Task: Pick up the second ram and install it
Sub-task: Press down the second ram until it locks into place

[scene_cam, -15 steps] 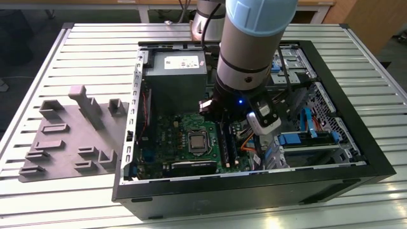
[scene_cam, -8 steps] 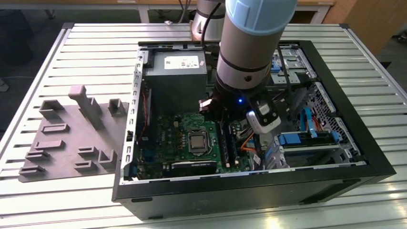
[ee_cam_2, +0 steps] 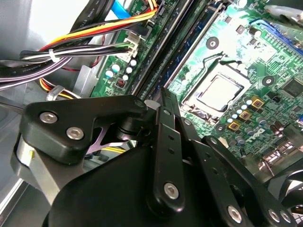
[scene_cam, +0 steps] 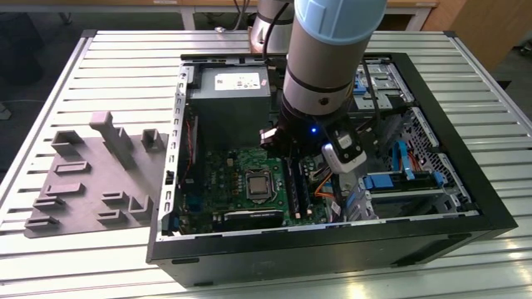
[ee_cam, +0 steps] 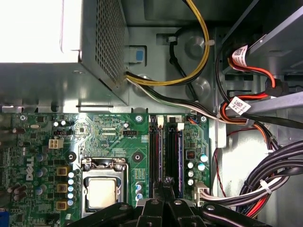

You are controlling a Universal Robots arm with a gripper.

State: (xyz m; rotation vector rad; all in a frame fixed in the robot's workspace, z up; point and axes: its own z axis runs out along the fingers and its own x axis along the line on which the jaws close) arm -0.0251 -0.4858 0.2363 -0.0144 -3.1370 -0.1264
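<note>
Gripper | low centre of first wrist view, over slot rails | fingers closed, empty | second ram apparently seated; even downward pressure advisable

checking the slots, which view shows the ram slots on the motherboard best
The first wrist view: it looks straight down on the ram slots, their black rails running side by side beside the processor socket. The second wrist view shows them obliquely, partly behind the gripper. In the exterior view the arm hides only their upper ends.
</note>
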